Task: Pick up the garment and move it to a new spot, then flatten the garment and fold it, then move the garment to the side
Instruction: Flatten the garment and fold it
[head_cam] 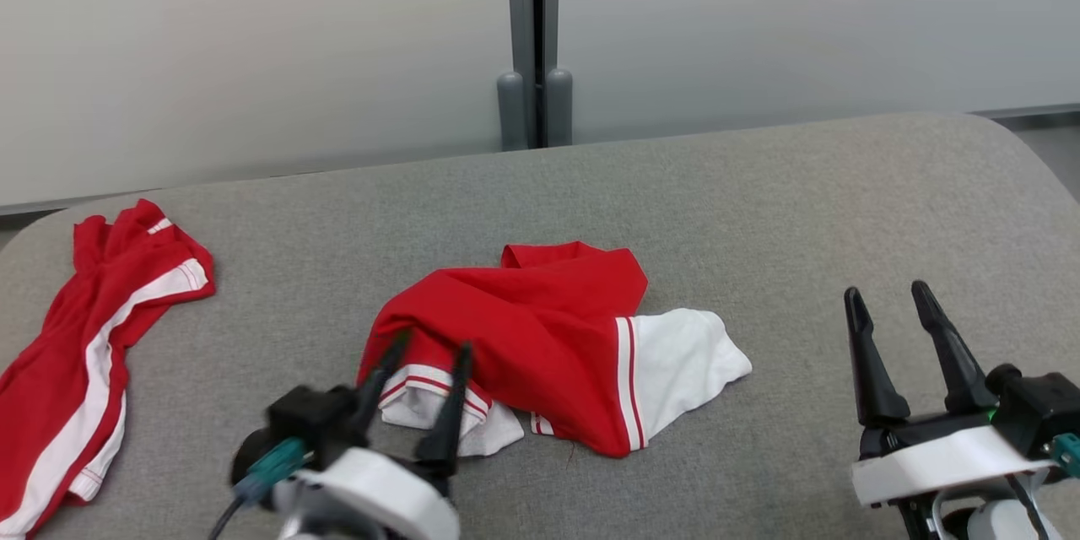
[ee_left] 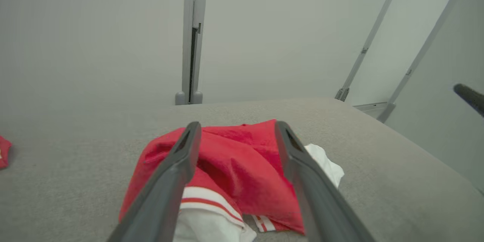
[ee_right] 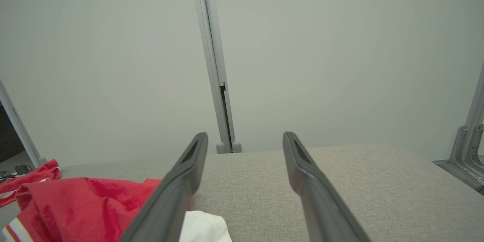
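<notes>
A crumpled red garment (head_cam: 540,337) with white, red-striped cuffs lies bunched in the middle of the grey padded surface (head_cam: 759,202). My left gripper (head_cam: 432,344) stands open at the garment's near left end, its fingertips over the red cloth and holding nothing. In the left wrist view the garment (ee_left: 234,162) sits between and beyond the spread fingers of that gripper (ee_left: 237,124). My right gripper (head_cam: 886,289) is open and empty over bare surface, well to the right of the garment. In the right wrist view the garment (ee_right: 83,204) lies to the lower left of that gripper (ee_right: 245,134).
A second red garment (head_cam: 93,337) with a white side stripe lies stretched out along the surface's left edge. Frosted wall panels with a grey post (head_cam: 534,101) stand close behind the surface. The surface's right far corner is rounded.
</notes>
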Robot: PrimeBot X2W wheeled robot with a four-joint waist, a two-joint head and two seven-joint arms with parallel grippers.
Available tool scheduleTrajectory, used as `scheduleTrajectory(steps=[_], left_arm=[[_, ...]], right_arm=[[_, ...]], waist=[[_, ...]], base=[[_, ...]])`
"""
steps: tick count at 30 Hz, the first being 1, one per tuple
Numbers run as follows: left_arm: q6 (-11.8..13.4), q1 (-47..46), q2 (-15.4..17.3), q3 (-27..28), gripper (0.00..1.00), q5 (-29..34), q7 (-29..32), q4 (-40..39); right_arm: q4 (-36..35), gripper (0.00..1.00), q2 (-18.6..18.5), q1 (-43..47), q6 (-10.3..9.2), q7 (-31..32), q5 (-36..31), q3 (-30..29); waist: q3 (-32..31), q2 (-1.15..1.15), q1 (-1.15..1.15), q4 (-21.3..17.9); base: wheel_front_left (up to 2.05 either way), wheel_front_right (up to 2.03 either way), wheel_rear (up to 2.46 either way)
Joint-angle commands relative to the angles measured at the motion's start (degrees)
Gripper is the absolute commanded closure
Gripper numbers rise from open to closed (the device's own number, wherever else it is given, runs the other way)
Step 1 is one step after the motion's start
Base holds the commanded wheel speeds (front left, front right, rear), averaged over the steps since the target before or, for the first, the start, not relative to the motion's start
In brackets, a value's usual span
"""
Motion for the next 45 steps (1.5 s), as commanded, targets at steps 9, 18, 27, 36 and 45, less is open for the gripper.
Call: scheduleTrajectory(steps=[9,18,27,36,45], left_arm=[[-4.62,-10.22,-2.62,-11.47,0.0,-1.96,13.09,6.15],[-5.87,-17.53,-3.15,-19.02,0.0,-0.65,19.11,17.18],[-2.06,-22.66,-3.45,-23.21,0.0,2.6,23.23,27.59],[-2.16,-24.6,-3.63,-26.04,1.0,3.67,19.57,29.33],[0.19,-22.14,0.75,-19.83,1.0,-0.24,14.89,15.14]], right_arm=[[-1.65,0.0,-1.71,-5.53,0.11,-0.26,0.32,-1.03],[-2.09,0.0,-0.35,-7.86,0.11,-0.27,0.43,-1.19],[-1.75,0.0,0.49,-8.03,0.11,-0.26,0.31,-1.5],[-1.43,0.0,0.53,-6.48,0.11,-0.26,-0.17,-2.67],[-1.04,0.0,-0.59,-3.3,0.11,-0.26,0.01,-3.75]], waist=[[6.33,0.0,0.0,-5.17],[9.79,0.0,0.0,-9.05],[10.28,0.0,0.0,-10.69],[7.64,0.0,0.0,-8.21],[1.59,0.0,0.0,-1.45]], base=[[0.0,0.0,0.0],[0.0,0.0,0.0],[0.0,0.0,0.0],[0.0,0.0,0.0],[0.0,0.0,0.0]])
